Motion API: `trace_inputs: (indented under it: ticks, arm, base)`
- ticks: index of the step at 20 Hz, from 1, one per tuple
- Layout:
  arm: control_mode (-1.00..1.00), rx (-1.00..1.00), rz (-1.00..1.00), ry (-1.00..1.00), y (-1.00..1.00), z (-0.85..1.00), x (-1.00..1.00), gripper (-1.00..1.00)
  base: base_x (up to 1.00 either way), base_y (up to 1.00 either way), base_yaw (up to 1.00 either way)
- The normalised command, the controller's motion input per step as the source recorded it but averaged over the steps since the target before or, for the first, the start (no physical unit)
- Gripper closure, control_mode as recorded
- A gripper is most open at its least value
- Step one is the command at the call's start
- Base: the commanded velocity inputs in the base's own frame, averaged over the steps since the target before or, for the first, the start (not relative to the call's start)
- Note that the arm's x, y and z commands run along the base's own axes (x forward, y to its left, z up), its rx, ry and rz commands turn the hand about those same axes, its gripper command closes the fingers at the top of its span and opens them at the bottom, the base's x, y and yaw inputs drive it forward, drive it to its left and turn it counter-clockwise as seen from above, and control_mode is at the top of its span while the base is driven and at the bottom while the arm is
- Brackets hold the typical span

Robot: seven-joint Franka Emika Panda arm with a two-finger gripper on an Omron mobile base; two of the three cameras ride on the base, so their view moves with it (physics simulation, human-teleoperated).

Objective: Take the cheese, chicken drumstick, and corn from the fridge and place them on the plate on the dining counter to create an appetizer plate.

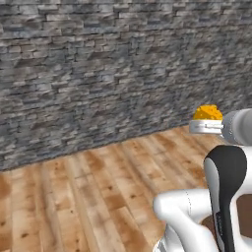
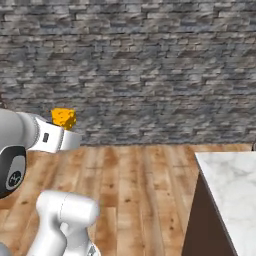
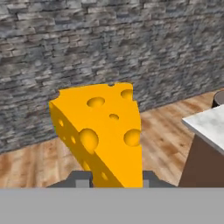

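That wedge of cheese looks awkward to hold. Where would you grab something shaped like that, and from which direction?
Across its two side faces, low on the wedge, coming up from underneath. That is how the hand is shut on the cheese here: a finger on each side of the wedge's lower end. Flat faces probably give a steadier hold than the edges, I'd guess.

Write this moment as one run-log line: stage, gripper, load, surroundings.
stage: carrying | gripper: shut on cheese | load: cheese held in the air, above wood floor | surroundings: stone wall ahead, dining counter corner at right
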Motion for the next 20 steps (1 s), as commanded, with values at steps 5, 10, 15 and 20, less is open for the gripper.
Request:
trace_inputs:
  ticks: [5, 10, 15, 20]
  arm:
    - [1.0, 0.0, 0.0, 0.0, 0.0, 0.0, 0.0, 1.0]
    - [1.0, 0.0, 0.0, 0.0, 0.0, 0.0, 0.0, 1.0]
    - [1.0, 0.0, 0.0, 0.0, 0.0, 0.0, 0.0, 1.0]
    - [1.0, 0.0, 0.0, 0.0, 0.0, 0.0, 0.0, 1.0]
  base:
    - [1.0, 0.04, -0.41]
    - [1.0, 0.3, -0.41]
    - [0.69, 0.02, -0.57]
    - [0.45, 0.0, -0.71]
